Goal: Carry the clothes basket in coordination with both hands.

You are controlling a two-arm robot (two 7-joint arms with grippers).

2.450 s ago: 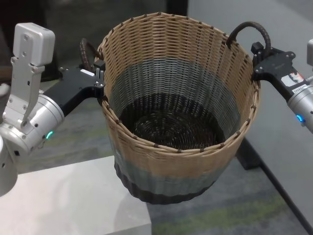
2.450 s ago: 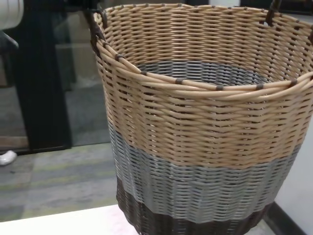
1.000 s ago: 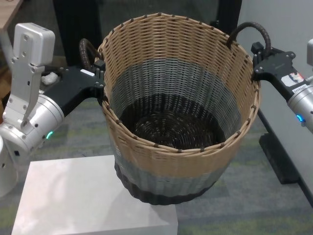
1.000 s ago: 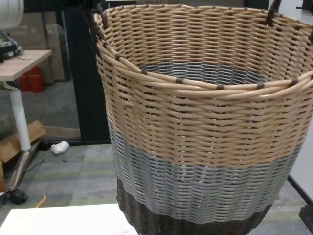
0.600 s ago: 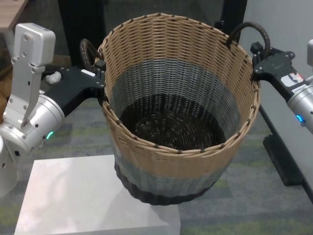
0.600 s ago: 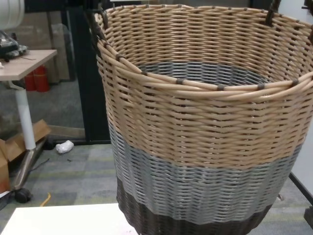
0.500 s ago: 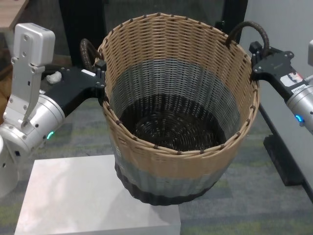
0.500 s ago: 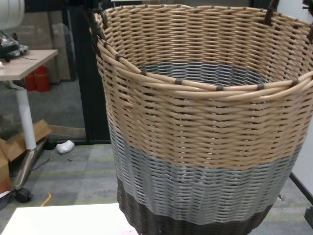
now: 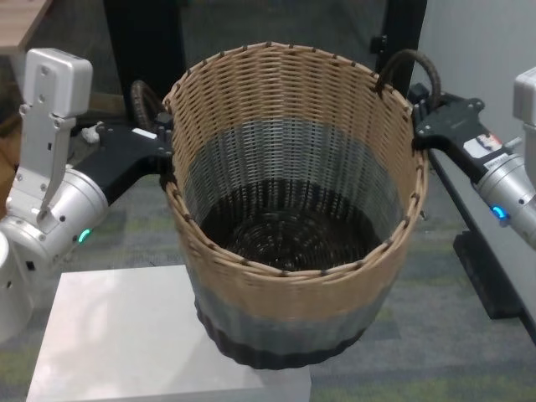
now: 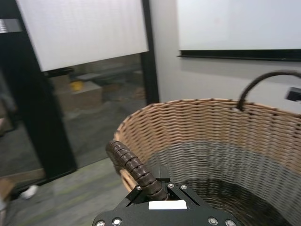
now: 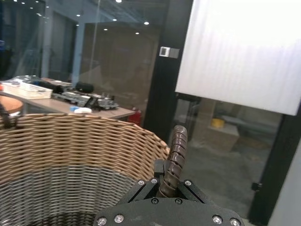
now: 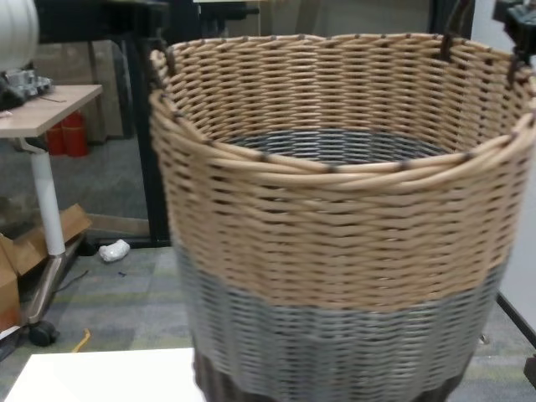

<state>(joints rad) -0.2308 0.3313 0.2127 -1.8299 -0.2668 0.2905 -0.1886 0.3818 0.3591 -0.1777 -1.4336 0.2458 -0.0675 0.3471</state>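
A: Above the near corner of the white bench, the clothes basket hangs between the two arms, upright and empty, its dark base low over the bench's right edge. Whether it is touching the bench top, I cannot tell from the head view.

B: So how far along is the carry, by your reckoning?

A: The grasp is done on both sides. The basket appears to be held up by its handles, so I judge the lift made and the carry under way. What is left is to bring it to its resting place and let go; no set-down has happened yet.

B: Where does the basket sit relative to each pincer?

A: The left pincer is at the basket's left rim, closed on the left handle; in the left wrist view the dark wrapped loop runs diagonally down into the black jaws. The right pincer is at the opposite rim, clamped on the right handle, which rises out from between its jaws in the right wrist view.

B: And the basket body?

A: It hangs below and between them, the woven wall just beside each pincer. In the chest view the basket fills nearly the whole frame, close in front of the robot.
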